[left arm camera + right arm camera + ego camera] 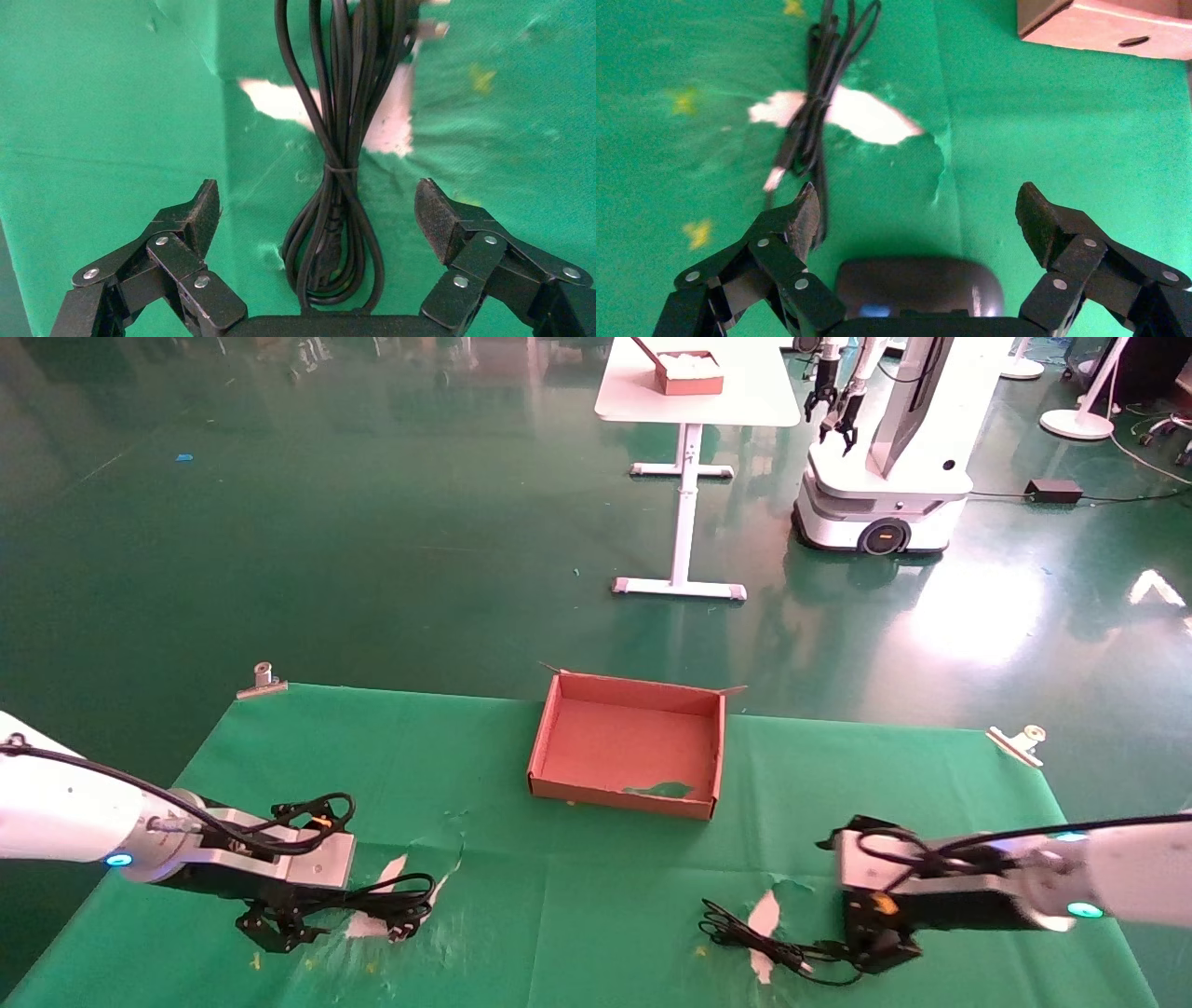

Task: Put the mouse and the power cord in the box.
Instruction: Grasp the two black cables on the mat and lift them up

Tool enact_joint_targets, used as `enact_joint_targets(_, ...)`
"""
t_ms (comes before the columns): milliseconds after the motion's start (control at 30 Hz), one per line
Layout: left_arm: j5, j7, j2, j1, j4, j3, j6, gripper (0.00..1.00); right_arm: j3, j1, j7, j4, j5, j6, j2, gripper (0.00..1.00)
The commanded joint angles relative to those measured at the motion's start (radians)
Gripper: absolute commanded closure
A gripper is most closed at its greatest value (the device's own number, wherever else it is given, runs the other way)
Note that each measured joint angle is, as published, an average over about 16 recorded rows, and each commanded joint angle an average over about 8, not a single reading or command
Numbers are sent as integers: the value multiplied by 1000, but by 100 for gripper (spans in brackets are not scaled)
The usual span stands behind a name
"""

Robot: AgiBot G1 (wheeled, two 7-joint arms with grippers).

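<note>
Grippers spread wide, each straddling its target for a straight pinch: my left gripper (316, 217) over the power cord (337, 168), my right gripper (916, 221) over the mouse (919, 286). Box (629, 747) waits between, unfilled, on the green cloth (559, 915).

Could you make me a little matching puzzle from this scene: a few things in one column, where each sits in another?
Things:
1. power cord
2. mouse
3. box
4. spring clips

Places:
A. far middle of the table, empty
B. between the open left gripper fingers
C. far table corners
D. between the open right gripper fingers

Pairs: 1-B, 2-D, 3-A, 4-C
</note>
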Motion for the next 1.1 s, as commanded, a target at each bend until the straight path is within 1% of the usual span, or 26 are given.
enact_joint_targets(33, 19, 35, 31, -14, 67, 10, -38, 0, -8, 17, -34, -66, -20, 51, -44, 0)
enact_joint_targets(200, 26, 92, 67, -27, 162, 14, -81, 0, -4, 44, -103, -160, -12, 49, -86, 0)
enact_joint_targets(367, 25, 132, 87, -35, 223, 12, -105, 0, -1, 53, -156, -226, -3, 28, -106, 0)
enact_joint_targets(467, 21, 150, 94, -40, 248, 10, -114, 0, -1, 52, -182, -255, -3, 27, -116, 0)
enact_joint_targets(733, 5, 181, 101, -51, 289, -1, -113, 0, 0, 57, -226, -307, -2, 48, -134, 0)
enact_joint_targets(1100, -7, 206, 101, -55, 314, -9, -100, 0, 4, 60, -255, -343, 5, 9, -142, 0)
